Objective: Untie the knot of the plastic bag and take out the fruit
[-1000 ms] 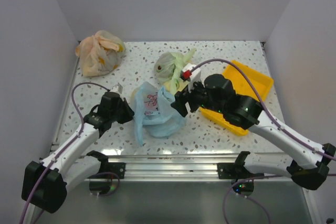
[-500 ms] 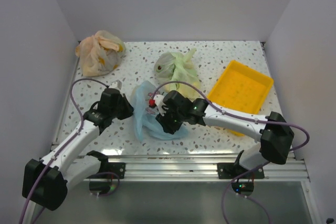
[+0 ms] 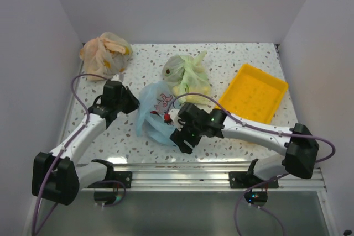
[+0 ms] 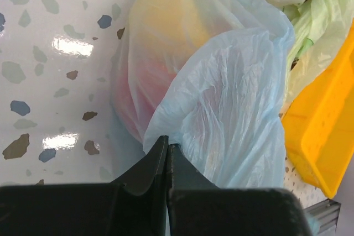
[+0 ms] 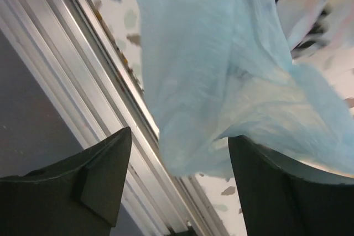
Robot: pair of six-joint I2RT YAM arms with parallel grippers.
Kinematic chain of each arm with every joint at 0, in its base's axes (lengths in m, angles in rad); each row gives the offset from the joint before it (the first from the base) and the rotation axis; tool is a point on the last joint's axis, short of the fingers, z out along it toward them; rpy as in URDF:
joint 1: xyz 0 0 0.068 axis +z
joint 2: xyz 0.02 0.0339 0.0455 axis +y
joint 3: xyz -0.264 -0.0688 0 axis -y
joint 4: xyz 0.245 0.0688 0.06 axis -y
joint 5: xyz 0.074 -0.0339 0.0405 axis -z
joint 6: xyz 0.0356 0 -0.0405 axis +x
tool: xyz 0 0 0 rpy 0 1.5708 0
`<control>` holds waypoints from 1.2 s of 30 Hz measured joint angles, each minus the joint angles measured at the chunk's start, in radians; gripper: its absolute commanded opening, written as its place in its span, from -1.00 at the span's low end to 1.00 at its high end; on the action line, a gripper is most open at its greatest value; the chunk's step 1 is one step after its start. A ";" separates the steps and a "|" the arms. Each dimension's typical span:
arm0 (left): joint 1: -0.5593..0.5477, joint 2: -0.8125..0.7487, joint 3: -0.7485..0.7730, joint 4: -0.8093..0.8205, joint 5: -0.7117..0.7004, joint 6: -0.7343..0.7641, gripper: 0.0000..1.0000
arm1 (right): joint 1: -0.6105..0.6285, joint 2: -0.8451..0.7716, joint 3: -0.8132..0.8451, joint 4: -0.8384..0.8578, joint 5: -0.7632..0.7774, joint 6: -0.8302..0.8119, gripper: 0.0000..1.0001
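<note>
Orange bag (image 3: 104,54): far left corner of the table (image 3: 238,59).
Green bag (image 3: 187,71): middle, toward the far edge.
Yellow tray (image 3: 254,99): right edge.

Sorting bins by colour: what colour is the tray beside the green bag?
Bright yellow. The tray shows best in the top external view.

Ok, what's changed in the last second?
The right tool moved from the blue bag's right side round to its near edge, open astride a loose flap. The left tool, shut on the bag, drew it slightly away. Green bag, orange bag and tray stayed put.
</note>
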 measured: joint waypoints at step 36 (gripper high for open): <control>0.000 -0.124 -0.039 -0.098 0.032 0.103 -1.00 | 0.000 -0.043 0.538 0.121 0.251 -0.079 0.86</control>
